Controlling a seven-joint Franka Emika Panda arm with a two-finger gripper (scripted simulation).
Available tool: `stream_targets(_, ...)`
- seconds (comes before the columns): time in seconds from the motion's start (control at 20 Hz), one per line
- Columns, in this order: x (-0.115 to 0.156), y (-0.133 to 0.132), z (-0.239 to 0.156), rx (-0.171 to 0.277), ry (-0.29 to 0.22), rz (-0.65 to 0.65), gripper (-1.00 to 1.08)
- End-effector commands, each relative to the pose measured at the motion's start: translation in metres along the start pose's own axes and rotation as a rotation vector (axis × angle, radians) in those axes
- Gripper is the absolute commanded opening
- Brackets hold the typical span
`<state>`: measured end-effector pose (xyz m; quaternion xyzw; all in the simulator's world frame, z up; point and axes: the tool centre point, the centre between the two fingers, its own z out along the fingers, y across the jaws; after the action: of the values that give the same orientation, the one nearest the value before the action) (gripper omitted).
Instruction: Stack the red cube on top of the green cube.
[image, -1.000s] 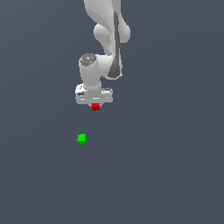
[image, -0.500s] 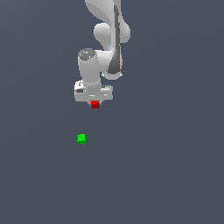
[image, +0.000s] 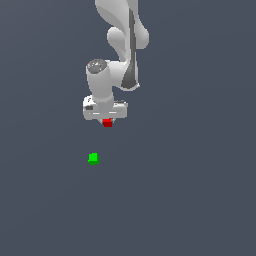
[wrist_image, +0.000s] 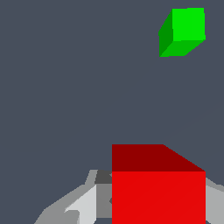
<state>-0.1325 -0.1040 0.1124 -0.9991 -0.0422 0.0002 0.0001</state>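
1. Below the white arm (image: 120, 45), exterior view: gripper (image: 107, 121) points down over a plain grey-blue surface (image: 200, 190).
2. Gripper state: fingers clamped on the red cube (image: 107, 123); cube sits directly under the palm, only its lower part showing in exterior view.
3. Wrist view: red cube (wrist_image: 158, 188) fills the near field, w/ a grey finger (wrist_image: 81, 203) pressed against one side and another grey finger edge on the opposite side.
4. Green cube (image: 93, 158): rests on the surface, apart from the gripper, at approx. 7 o'clock from the red cube in exterior view.
5. Wrist view: green cube (wrist_image: 183, 30) lies well clear of the red cube; open grey floor between them.
6. Red cube not over the green cube; stack not yet made.
7. No contact btw. the two cubes.
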Motion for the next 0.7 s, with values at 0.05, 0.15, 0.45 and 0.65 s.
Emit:
stream_targets(0.05, 0.013, 0.007, 0.005, 0.0, 0.0, 0.0, -1.0)
stream_targets(0.15, 0.023, 0.011, 0.008, 0.0, 0.0, 0.0, -1.0)
stream_targets(0.45, 0.057, 0.028, 0.02, 0.0, 0.001, 0.0, -1.0)
stream_targets(0.65, 0.081, 0.04, 0.028, 0.0, 0.001, 0.0, -1.0)
